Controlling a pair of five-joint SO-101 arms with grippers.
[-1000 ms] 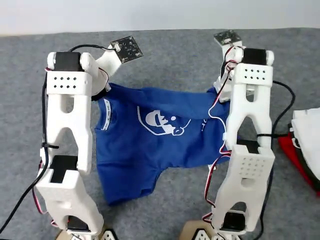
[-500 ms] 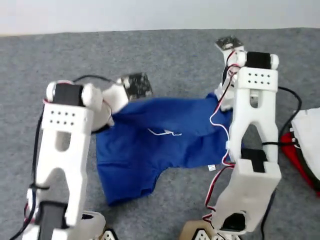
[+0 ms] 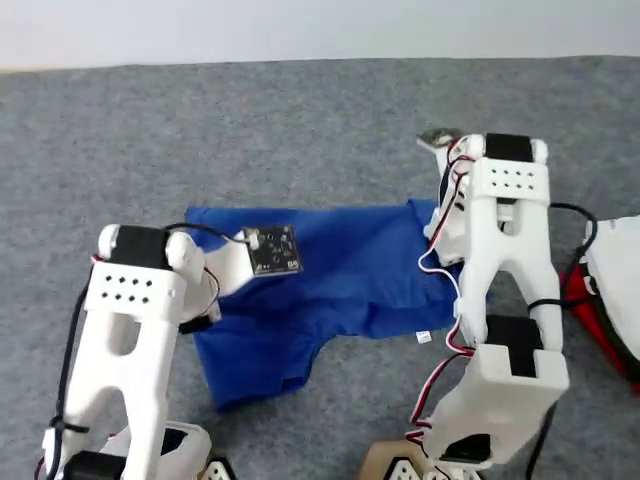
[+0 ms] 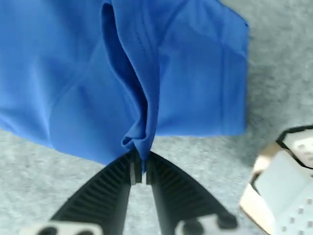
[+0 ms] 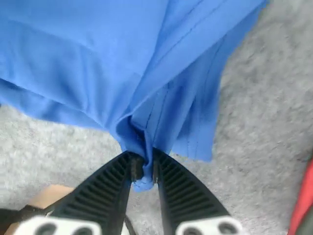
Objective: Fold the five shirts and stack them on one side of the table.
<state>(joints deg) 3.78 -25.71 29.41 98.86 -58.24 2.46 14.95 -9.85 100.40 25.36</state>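
You are gripping the blue shirt (image 3: 350, 265) with both arms: your left gripper (image 4: 139, 172) is pinching a bunched fold of cloth, and your right gripper (image 5: 143, 172) is clamping another. The shirt is lying doubled over on the grey table (image 3: 300, 130) between the arms, with the stacked shirts (image 3: 612, 280) sitting apart beyond the right arm.

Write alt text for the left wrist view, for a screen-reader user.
The left gripper is shut on a bunched edge of the blue shirt. The rest of the shirt spreads out beyond it, creased, over the grey table.
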